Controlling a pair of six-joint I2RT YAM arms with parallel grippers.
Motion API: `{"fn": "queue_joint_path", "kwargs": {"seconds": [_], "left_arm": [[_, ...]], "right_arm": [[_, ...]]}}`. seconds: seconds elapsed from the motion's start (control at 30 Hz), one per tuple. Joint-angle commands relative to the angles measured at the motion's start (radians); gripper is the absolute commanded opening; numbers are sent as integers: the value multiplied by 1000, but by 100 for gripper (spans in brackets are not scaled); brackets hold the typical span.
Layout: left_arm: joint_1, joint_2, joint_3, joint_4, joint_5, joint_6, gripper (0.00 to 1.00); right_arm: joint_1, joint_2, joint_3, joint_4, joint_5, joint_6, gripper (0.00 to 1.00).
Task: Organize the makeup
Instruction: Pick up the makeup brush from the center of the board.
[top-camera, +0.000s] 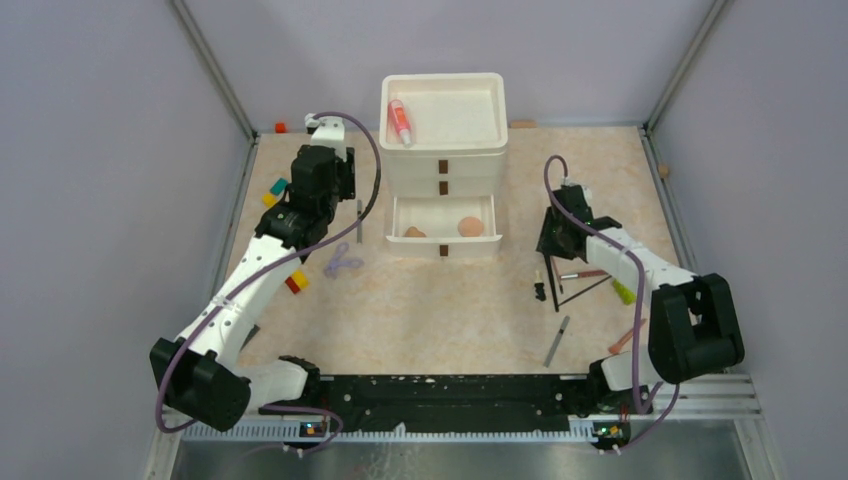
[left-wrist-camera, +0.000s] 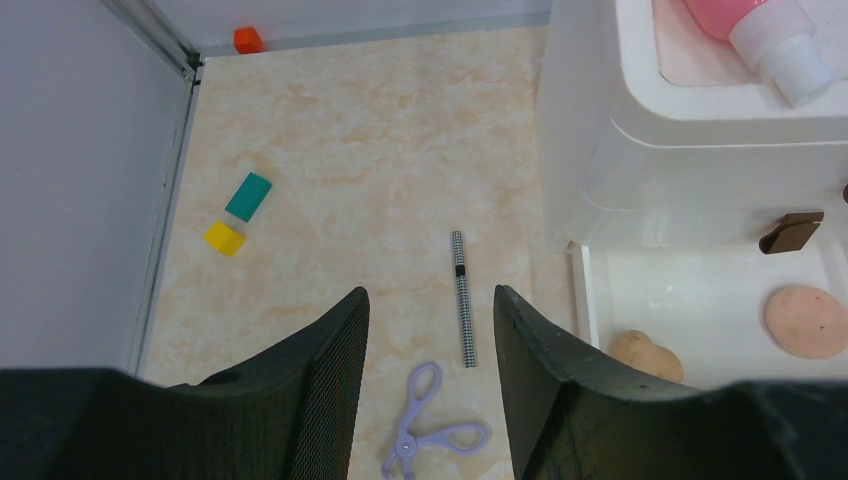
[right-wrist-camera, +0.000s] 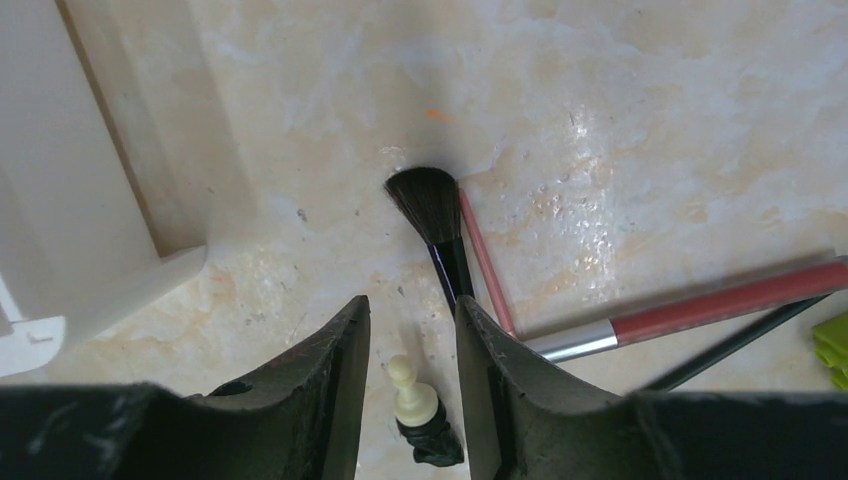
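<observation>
A pink white-capped spray bottle (top-camera: 400, 122) lies in the top tray of the white drawer unit (top-camera: 465, 105). Its bottom drawer (top-camera: 445, 243) is pulled out and holds two peach sponges (left-wrist-camera: 805, 320) (left-wrist-camera: 648, 352). My left gripper (left-wrist-camera: 430, 300) hangs open above a checkered pencil (left-wrist-camera: 461, 297) and a purple scissor-like tool (left-wrist-camera: 428, 425), holding nothing. My right gripper (right-wrist-camera: 410, 305) is open low over the table, its jaws either side of a small cream and black pawn piece (right-wrist-camera: 412, 392). A black brush (right-wrist-camera: 430, 205), a thin pink pencil (right-wrist-camera: 485, 260) and a red-and-silver pencil (right-wrist-camera: 700, 310) lie just beside the right finger.
Teal (left-wrist-camera: 249, 196), yellow (left-wrist-camera: 225, 238) and orange (left-wrist-camera: 248, 40) toy blocks sit near the left wall, and a red-and-yellow block (top-camera: 296, 282) lies by the left arm. A grey pencil (top-camera: 557, 341) and a green object (top-camera: 622, 291) lie at the front right.
</observation>
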Motion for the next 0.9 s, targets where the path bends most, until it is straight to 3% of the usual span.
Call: {"fn": "queue_joint_path", "kwargs": {"seconds": [0.0,0.37,0.57,0.67,0.87], "left_arm": [[7,-24,-3,43,4,11,55],[6,-23,-4,43,5,11,55],[6,-22,-4,43,6,13,55],[7,-20,-4,45,7,13,55],[7,-17,-3,43,12,12,55]], "right_arm": [[-13,72,32,-22,-12,-22,35],[-13,187,32,-6,-49,-35,26],[-12,183,35,-4,-55,-54,15],[-12,132,49,-29,40,-55,7],[-11,-64,96,-50,182,-87,1]]}}
